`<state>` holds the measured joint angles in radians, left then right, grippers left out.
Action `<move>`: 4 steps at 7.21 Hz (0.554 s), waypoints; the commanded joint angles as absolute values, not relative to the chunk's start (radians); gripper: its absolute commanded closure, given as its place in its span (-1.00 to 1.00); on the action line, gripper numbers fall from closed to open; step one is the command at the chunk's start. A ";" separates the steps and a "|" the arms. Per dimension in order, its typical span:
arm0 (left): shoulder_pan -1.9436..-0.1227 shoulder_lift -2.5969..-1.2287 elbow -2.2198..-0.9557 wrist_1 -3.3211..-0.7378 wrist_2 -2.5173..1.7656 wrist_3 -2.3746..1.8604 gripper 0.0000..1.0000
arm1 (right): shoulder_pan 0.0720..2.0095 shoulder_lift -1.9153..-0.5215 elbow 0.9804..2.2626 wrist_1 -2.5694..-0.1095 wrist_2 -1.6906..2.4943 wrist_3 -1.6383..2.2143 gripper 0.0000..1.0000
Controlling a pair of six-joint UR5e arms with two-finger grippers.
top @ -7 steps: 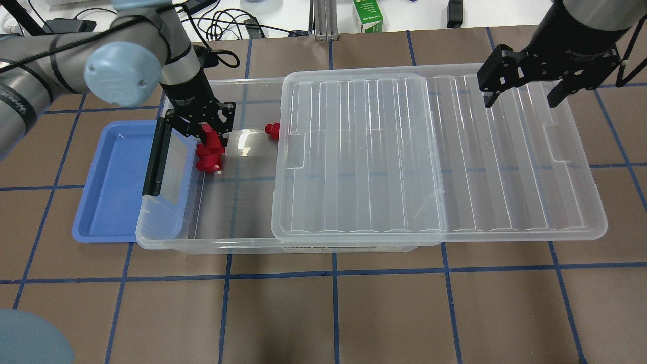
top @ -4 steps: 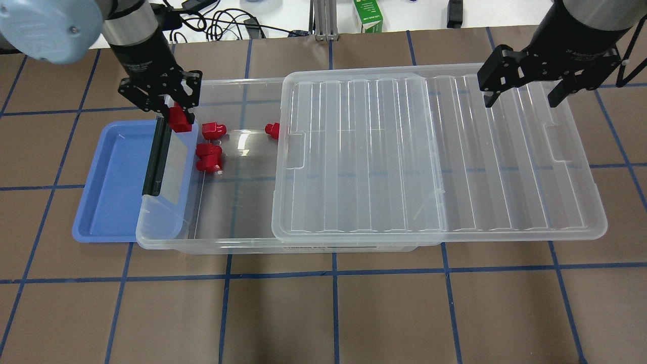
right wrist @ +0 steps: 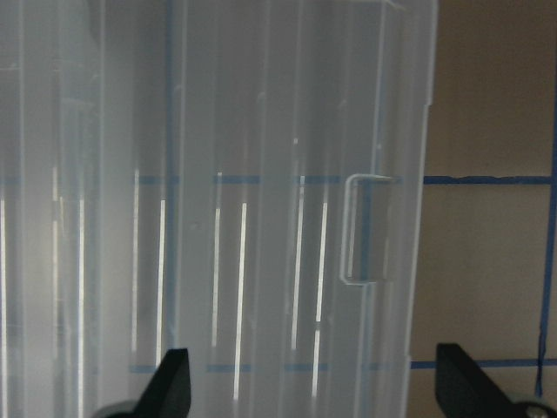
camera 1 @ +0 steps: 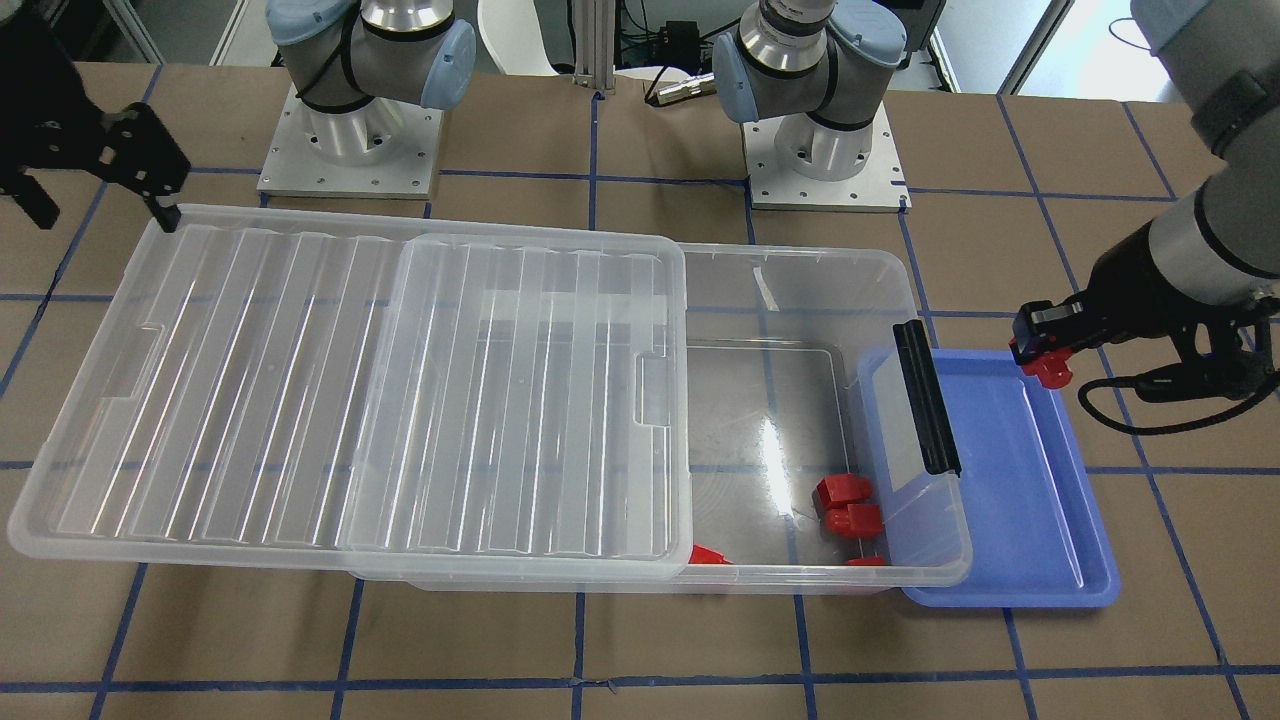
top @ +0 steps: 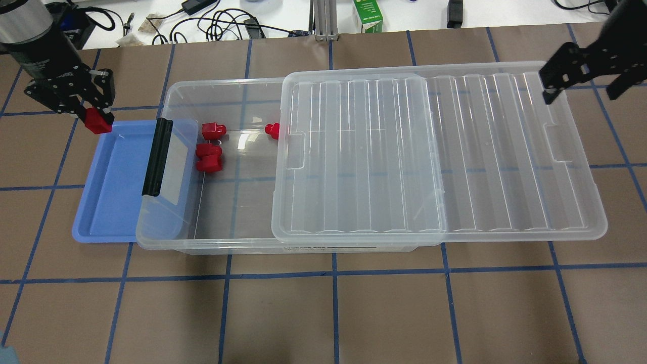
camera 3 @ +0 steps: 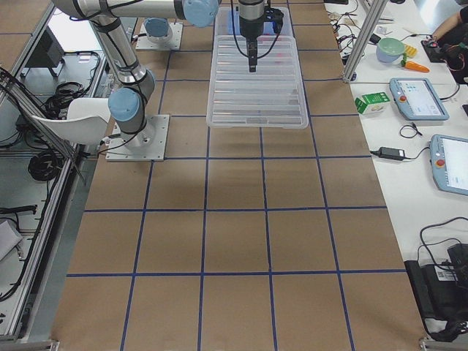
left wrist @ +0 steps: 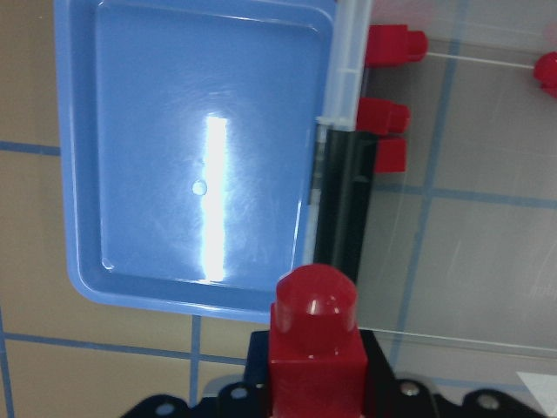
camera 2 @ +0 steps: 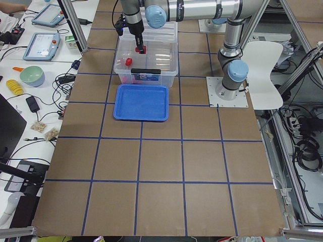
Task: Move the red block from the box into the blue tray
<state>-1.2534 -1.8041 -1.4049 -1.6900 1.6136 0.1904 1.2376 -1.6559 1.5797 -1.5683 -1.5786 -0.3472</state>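
My left gripper [top: 95,120] is shut on a red block [top: 97,123] and holds it above the far left corner of the blue tray [top: 113,192]. In the left wrist view the held block [left wrist: 313,335] sits over the rim of the bare tray [left wrist: 200,148]. Four more red blocks [top: 212,130] lie in the open left end of the clear box [top: 232,217]. Its ribbed lid [top: 455,151] is slid to the right. My right gripper [top: 584,91] is open and empty over the lid's far right end [right wrist: 261,218].
The box's black latch [top: 156,156] end overlaps the tray's right side. A green carton [top: 368,15] and cables lie beyond the table's far edge. Brown table with blue tape lines spreads in front of the box.
My left gripper has lifted one red block out of the box and carried it left to the tray's far corner. My right gripper has shifted right along the lid.
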 commanded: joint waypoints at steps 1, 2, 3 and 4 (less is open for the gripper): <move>-1.210 -1.860 -1.457 -1.589 1.615 0.287 1.00 | 1.018 -1.651 1.609 -1.584 -1.575 -0.568 -1.00; -1.207 -1.885 -1.503 -1.510 1.615 0.296 1.00 | 0.984 -1.608 1.662 -1.694 -1.578 -0.598 -1.00; -1.206 -1.908 -1.543 -1.449 1.617 0.308 1.00 | 0.957 -1.570 1.739 -1.777 -1.577 -0.626 -1.00; -1.200 -1.939 -1.567 -1.381 1.617 0.324 1.00 | 0.954 -1.554 1.820 -1.904 -1.581 -0.630 -1.00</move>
